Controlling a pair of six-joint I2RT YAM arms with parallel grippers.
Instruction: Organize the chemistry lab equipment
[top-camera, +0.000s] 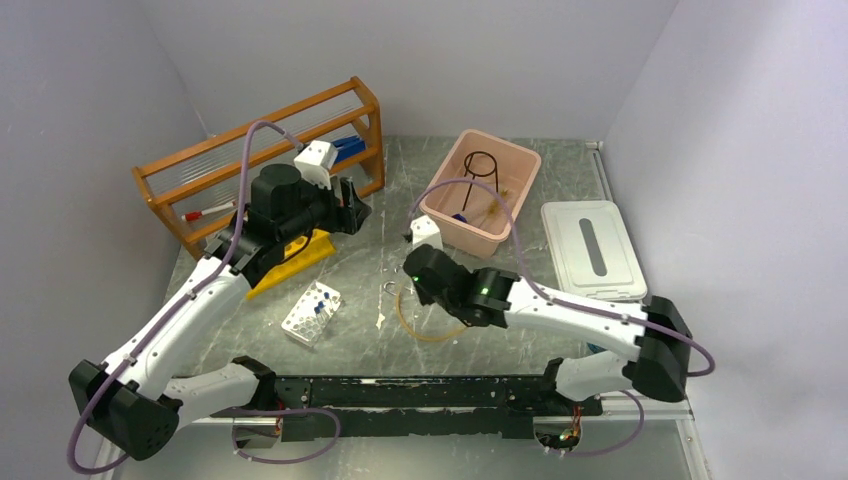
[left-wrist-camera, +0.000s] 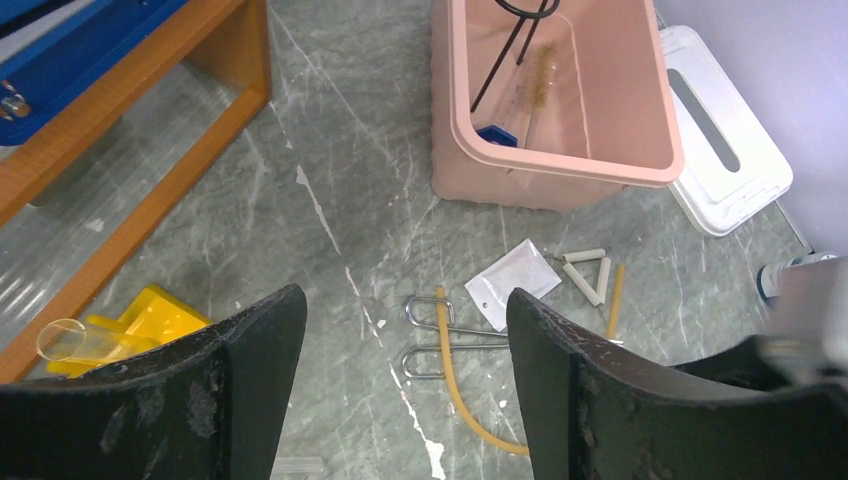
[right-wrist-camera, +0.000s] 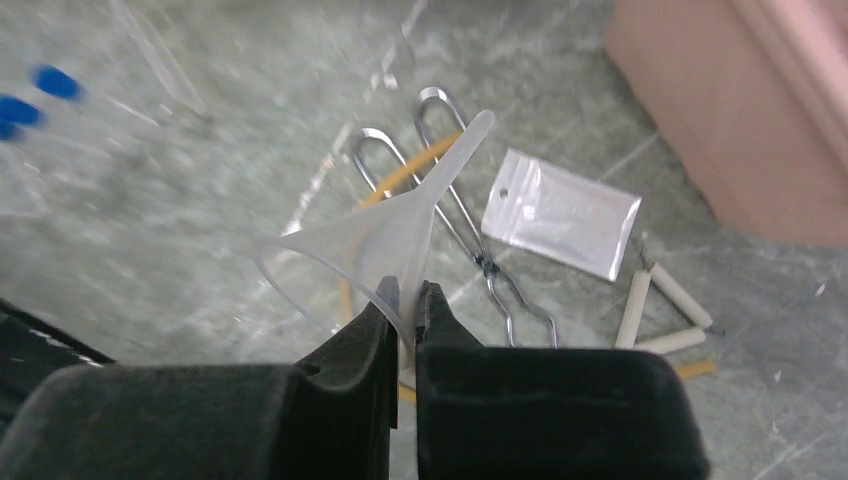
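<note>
Two fingers of the right claw (right-wrist-camera: 408, 295) pinch the rim of a clear plastic funnel (right-wrist-camera: 370, 240), its spout pointing away from the claw over the metal tongs (right-wrist-camera: 487, 265) and amber tube (right-wrist-camera: 415, 165) lying on the surface (right-wrist-camera: 200, 200), while the left claw (left-wrist-camera: 405, 310) hangs spread wide.

At far left, orange wooden shelf (top-camera: 200, 150); white lid (top-camera: 615, 255) just right of pink bin (top-camera: 462, 232)

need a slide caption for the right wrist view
Right gripper, jaws shut on the rim of a clear funnel, over metal tongs, amber tube and white packet.
</note>
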